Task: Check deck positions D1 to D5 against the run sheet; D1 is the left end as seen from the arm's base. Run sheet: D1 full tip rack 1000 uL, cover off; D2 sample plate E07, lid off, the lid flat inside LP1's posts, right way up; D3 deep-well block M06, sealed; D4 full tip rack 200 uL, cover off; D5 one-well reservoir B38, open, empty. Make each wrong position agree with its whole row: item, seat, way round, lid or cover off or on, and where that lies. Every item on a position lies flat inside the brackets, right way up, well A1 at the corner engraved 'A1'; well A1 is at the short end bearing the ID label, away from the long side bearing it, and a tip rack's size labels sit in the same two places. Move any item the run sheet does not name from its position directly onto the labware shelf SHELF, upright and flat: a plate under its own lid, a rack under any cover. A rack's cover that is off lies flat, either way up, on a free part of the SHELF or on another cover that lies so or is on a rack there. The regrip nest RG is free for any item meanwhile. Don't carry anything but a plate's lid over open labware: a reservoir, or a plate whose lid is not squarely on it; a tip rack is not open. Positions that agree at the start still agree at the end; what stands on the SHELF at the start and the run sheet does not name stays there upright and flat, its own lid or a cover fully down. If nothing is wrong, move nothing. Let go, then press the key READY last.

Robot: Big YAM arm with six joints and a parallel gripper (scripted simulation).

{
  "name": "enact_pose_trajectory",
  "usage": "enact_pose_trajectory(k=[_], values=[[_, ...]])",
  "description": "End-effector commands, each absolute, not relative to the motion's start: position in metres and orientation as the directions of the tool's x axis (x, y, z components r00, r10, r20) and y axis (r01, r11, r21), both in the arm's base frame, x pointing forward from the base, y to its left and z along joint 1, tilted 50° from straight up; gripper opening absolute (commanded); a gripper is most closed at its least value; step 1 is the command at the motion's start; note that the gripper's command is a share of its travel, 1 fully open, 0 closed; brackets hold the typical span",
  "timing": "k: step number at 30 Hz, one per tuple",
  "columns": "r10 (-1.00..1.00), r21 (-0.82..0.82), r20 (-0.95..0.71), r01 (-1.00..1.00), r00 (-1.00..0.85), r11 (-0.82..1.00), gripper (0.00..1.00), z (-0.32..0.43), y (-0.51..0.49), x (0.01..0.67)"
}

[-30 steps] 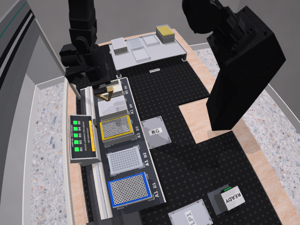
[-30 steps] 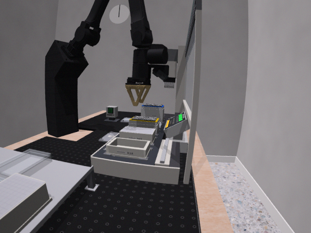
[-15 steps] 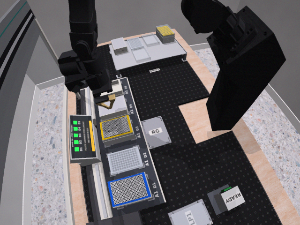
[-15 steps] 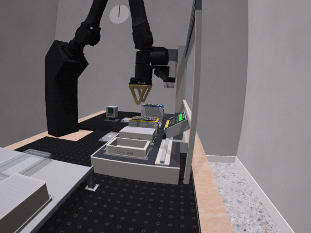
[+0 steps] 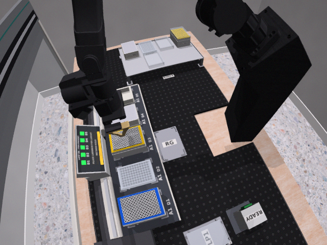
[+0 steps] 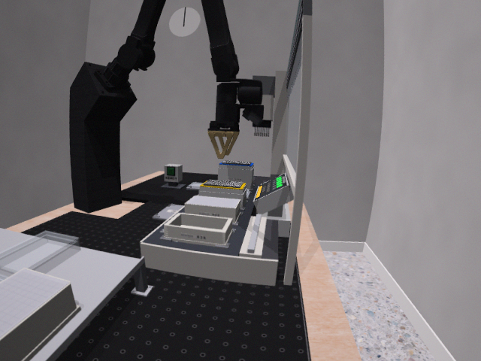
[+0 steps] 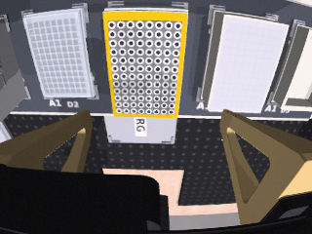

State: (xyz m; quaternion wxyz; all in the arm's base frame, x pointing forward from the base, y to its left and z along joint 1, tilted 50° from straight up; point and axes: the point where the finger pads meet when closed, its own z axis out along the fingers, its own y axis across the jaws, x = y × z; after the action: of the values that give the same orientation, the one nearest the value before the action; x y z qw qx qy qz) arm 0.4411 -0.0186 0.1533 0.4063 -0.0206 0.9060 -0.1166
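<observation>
Looking down from my wrist, a clear plate sits at the left in the spot marked D2, a yellow-rimmed tip rack lies in the middle just below me, and a flat white block lies to its right. My gripper hangs above the yellow rack without touching it, its two tan fingers spread fully apart and grasping nothing. A grey pad marked RG shows just past the rack's near end.
</observation>
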Motion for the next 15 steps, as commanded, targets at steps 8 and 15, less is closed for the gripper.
enact_pose_trajectory(k=[8, 15], values=[[-0.106, -0.209, -0.753, 0.083, -0.649, 0.974, 1.0, 0.1598, -0.0051, 0.4455], [-0.106, -0.209, -0.753, 0.083, -0.649, 0.974, 1.0, 0.1599, -0.0052, 0.4455]])
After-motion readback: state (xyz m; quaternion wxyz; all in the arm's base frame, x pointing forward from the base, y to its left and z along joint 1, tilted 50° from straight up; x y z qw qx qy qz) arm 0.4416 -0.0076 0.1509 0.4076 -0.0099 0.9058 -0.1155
